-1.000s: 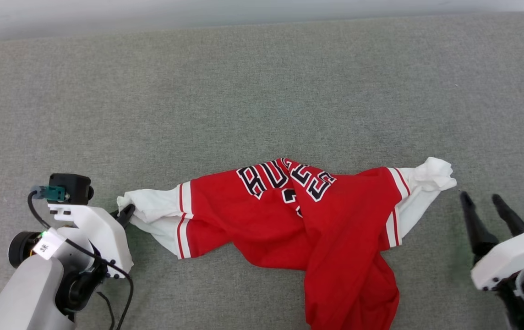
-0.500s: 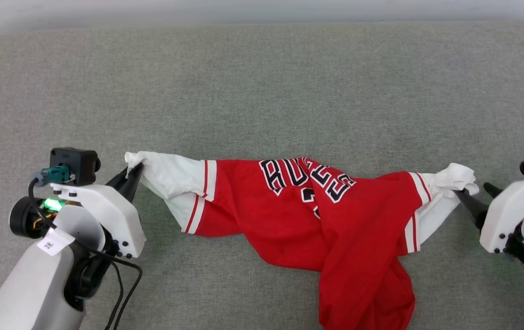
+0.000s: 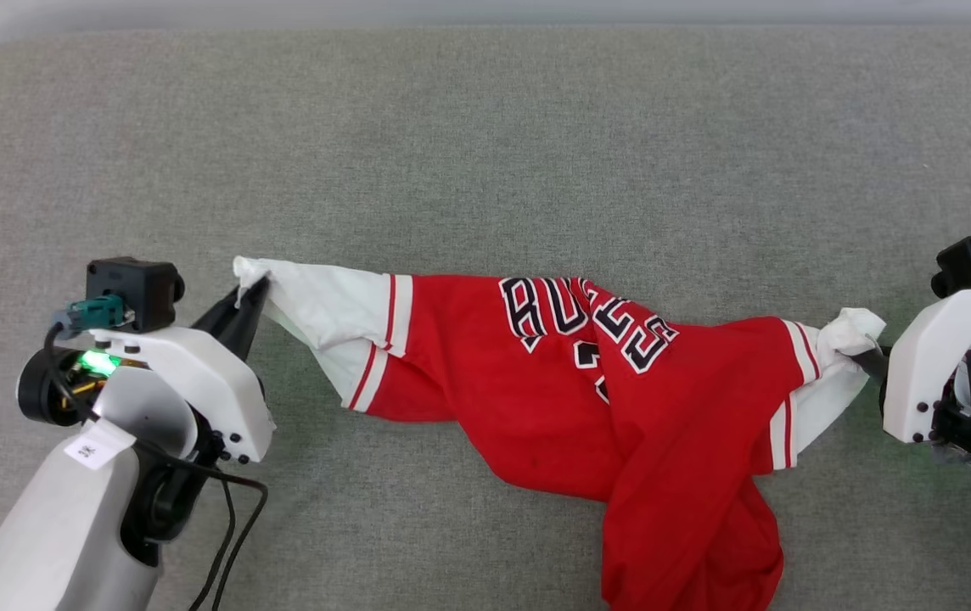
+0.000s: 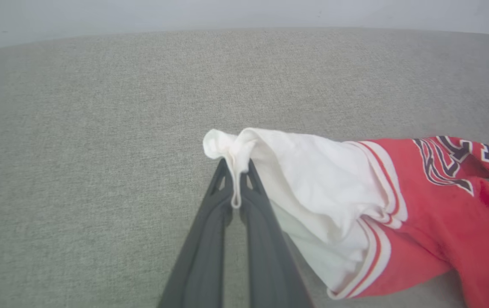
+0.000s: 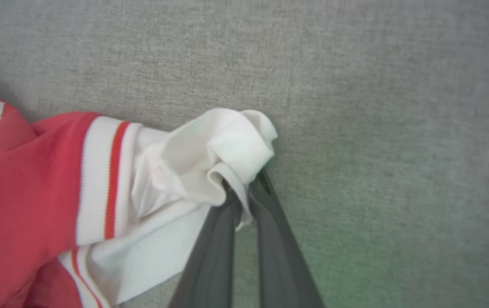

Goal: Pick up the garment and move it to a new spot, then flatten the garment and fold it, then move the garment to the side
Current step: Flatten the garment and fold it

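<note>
The garment [image 3: 570, 382], a red jersey with white sleeves and black-and-white lettering, lies bunched between both arms, mostly on the grey surface, its red body trailing toward the lower right. My left gripper [image 3: 252, 293] is shut on the tip of the left white sleeve [image 4: 236, 149]. The left wrist view shows cloth pinched between the dark fingers [image 4: 210, 239]. My right gripper [image 3: 872, 361] is shut on the bunched right white sleeve [image 5: 223, 149], whose folds cover the fingertips. The number on the front is hidden in creases.
A grey fabric surface [image 3: 485, 153] spreads under everything, with a pale wall strip along its far edge. A black cable [image 3: 231, 518] loops beside my left forearm at the lower left.
The right gripper has moved in and shut on the right sleeve. The left gripper has risen, lifting the left sleeve off the surface.
</note>
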